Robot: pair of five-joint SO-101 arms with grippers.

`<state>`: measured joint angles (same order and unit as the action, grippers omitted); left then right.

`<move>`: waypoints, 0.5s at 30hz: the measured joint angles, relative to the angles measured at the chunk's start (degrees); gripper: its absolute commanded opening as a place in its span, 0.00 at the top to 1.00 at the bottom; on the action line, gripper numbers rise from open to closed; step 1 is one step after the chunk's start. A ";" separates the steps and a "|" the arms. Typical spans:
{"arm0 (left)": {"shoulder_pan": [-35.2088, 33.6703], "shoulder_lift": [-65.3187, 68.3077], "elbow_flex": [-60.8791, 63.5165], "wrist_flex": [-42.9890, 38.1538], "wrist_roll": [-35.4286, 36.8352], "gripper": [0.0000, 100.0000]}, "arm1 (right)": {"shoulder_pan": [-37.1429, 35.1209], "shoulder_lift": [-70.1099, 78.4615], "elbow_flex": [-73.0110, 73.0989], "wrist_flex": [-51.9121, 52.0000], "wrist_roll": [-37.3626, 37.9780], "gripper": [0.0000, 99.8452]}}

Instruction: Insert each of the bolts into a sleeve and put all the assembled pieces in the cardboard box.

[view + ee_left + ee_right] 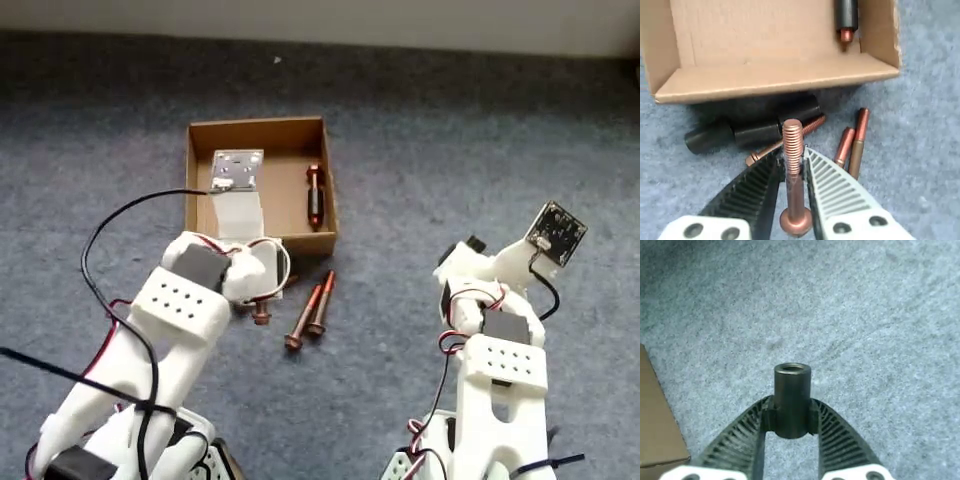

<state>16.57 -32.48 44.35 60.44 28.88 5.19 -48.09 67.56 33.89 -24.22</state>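
L pincer point(792, 153) holds bolt point(794, 180), R pincer point(791, 406) sleeve point(792, 390)

Glossy coppery metal bolt point(792, 145), matt dark sleeve point(792, 397) — plain cardboard box point(765, 75), rough carpet point(870, 315).

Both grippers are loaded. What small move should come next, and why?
Probably swing the left gripper toward the right gripper and line up the threaded end of the bolt with the open bore of the sleeve: each is held, yet they sit apart.

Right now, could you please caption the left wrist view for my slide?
Left gripper holds a bolt near sleeves and loose bolts lying beside the box.
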 measured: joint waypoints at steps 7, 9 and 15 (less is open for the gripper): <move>-4.57 -15.56 13.98 -12.40 14.33 0.99 | 0.00 0.00 0.00 0.00 0.00 0.99; -5.71 -20.84 19.87 -16.88 22.59 0.99 | 0.00 0.00 0.00 0.00 0.00 0.99; -8.79 -39.82 33.05 -24.44 30.51 0.91 | 0.00 0.00 0.00 0.00 0.00 0.99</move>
<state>7.78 -72.31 77.41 36.00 59.38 5.19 -48.09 67.56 33.89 -24.22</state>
